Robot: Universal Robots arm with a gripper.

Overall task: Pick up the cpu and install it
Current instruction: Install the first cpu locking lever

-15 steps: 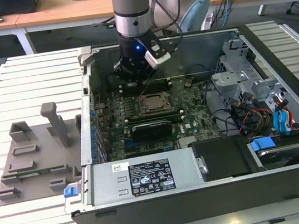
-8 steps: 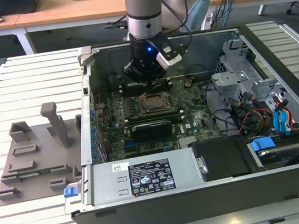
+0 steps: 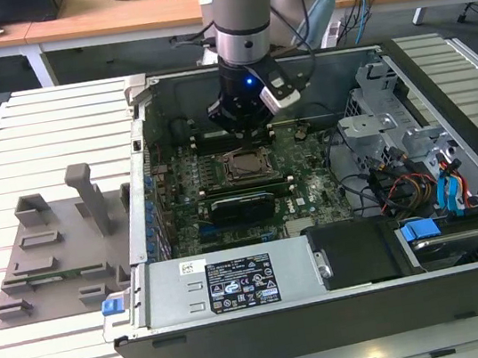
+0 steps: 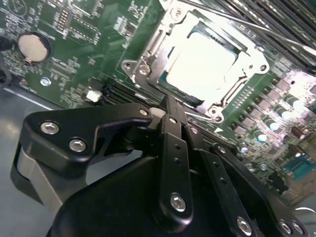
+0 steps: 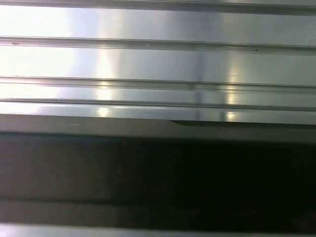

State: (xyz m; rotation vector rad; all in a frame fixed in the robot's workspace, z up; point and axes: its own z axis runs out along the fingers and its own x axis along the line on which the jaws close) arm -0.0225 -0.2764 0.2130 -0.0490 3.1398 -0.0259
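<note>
- Wooden desks [image 3: 107, 19] at the back of the room, strewn with cables and crumpled paper; in front, a slatted metal counter [image 3: 33, 129] carrying everything else.
- On the counter: an open computer case [image 3: 347, 298] lying on its side, with a grey plastic shroud [image 3: 61, 251] just beside it on the exterior view's left.
- Inside the case: green motherboard [image 3: 313, 190], socket frame [image 3: 246, 167] near its middle, drive cage [image 3: 392, 120] and loose wiring toward the exterior view's right, power supply box [image 3: 237, 283] along the near wall.
- In the second wrist view: cpu [image 4: 200, 64] seated flat within the socket frame [image 4: 148, 54], silver-white top glaring under the light; round coin battery [image 4: 33, 47] well apart on the board [image 4: 98, 29].
- End effector [image 3: 245, 128] poised above the socket, close to it, arm [image 3: 242, 16] reaching down from above.
- Fingers [image 4: 173, 131] closed together with nothing between them, tips just short of the socket's edge.
- In the first wrist view: bright metal slats [image 5: 158, 64] above a dark band.
</note>
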